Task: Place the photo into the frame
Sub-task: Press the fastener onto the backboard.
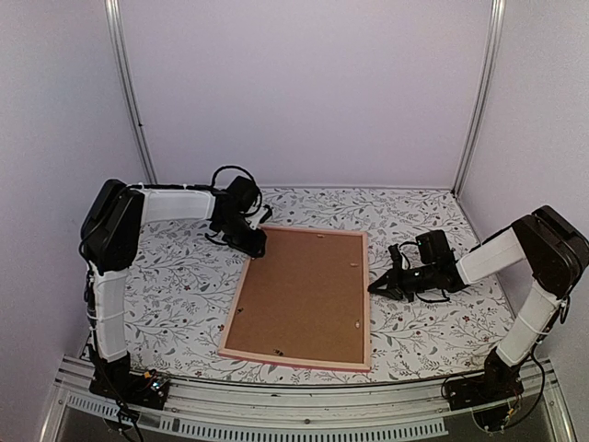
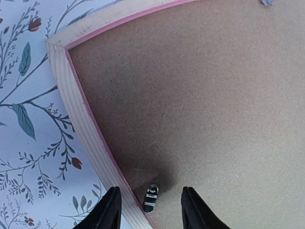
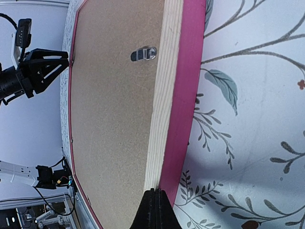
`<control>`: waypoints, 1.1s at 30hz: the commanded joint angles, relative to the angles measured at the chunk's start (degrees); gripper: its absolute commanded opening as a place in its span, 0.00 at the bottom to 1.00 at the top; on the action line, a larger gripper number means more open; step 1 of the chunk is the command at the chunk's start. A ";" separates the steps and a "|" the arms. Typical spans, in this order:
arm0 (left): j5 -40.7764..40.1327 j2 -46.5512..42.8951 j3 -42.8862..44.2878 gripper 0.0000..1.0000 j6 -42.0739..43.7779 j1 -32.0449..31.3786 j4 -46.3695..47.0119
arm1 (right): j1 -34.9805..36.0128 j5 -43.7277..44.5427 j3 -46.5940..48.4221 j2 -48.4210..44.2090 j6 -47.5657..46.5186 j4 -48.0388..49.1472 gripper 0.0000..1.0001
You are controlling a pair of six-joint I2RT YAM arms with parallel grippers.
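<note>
frame (image 1: 239, 296) back-up, brown board (image 1: 304, 295) in it, left gripper (image 2: 150, 210) jaws apart over corner clip (image 2: 151, 198), right gripper (image 1: 375, 287) pinched closed by right rail

A corner of the frame (image 2: 85, 119) fills the view: a pale wood rail with a thin pink line along its inner edge, running diagonally from the upper left down to the bottom. Inside it lies the plain brown backing board (image 2: 205, 95). A small metal clip (image 2: 151, 199) sits on the board just beside the rail. The left gripper (image 2: 151, 214) hovers over it, black fingertips (image 2: 108, 212) apart, one on each side. To the left is the tablecloth (image 2: 28, 143), white with leafy sprigs and small red buds.
</note>
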 commanded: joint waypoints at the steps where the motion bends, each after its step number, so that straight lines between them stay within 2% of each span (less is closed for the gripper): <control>1: 0.64 -1.00 -0.31 0.46 0.41 -0.41 0.75 | 0.36 1.40 -1.99 1.45 -0.49 -3.60 0.00; 12: -2.00 0.48 -1.30 0.38 2.53 -1.03 -0.43 | 0.36 1.05 -2.00 2.27 -0.53 -2.90 0.00; 25: -2.00 0.04 -3.51 0.35 4.07 -0.99 -0.43 | 0.41 0.79 -2.26 3.21 -0.53 -2.21 0.00; 33: -6.67 -0.81 -5.17 0.36 4.60 -1.04 0.77 | 0.36 0.63 -2.44 3.59 -0.53 -1.75 0.00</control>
